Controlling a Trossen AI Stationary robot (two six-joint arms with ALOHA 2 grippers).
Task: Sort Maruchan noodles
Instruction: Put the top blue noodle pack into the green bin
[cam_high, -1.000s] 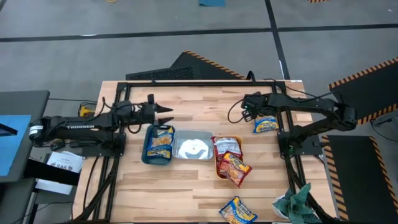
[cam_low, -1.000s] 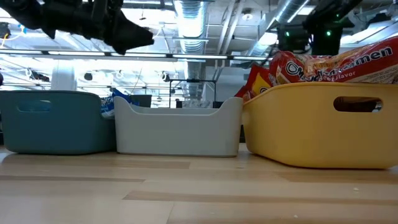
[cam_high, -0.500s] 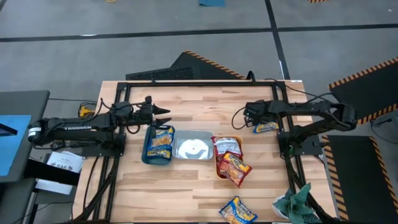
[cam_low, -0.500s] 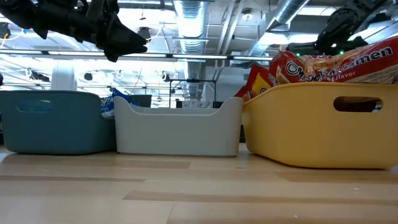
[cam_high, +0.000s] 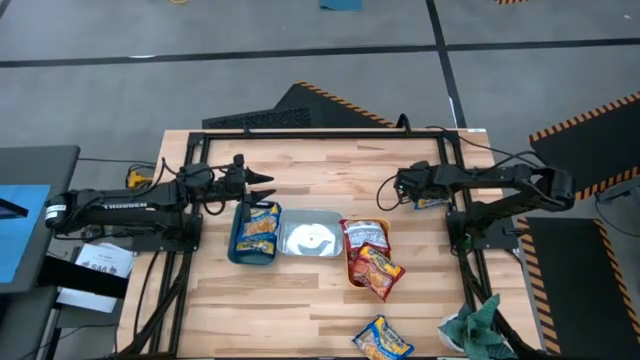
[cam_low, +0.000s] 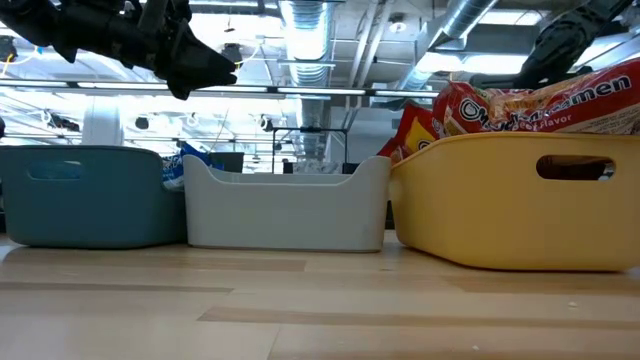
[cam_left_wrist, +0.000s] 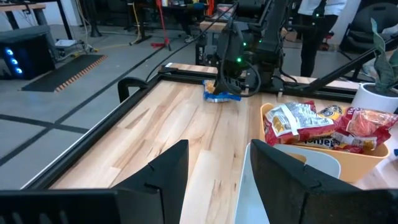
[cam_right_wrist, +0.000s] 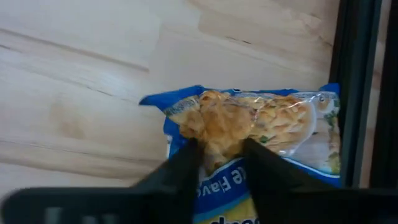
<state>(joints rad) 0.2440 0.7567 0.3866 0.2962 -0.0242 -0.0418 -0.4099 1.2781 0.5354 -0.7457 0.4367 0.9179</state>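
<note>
Reaching down at the counter's (cam_high: 320, 295) far right side, the right claw (cam_right_wrist: 214, 155) has its fingers spread and resting on a yellow-and-blue noodle packet (cam_right_wrist: 261, 134) lying flat beside the black frame rail (cam_right_wrist: 357, 93). The left claw (cam_high: 268, 181) hangs released above the teal bin (cam_high: 236, 245), which holds another yellow packet (cam_high: 260, 227). Red packets (cam_high: 370, 255) fill the orange bin (cam_low: 500, 220)

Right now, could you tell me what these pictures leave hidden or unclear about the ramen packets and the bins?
- Teal plastic bin: low view, its wall hides the contents.
- Yellow-and-blue ramen packet under the right gripper: right wrist view, the fingers cover its lower part; grip unclear.
- Yellow-and-blue packet at the near table edge: high view, print too small to read.
</note>
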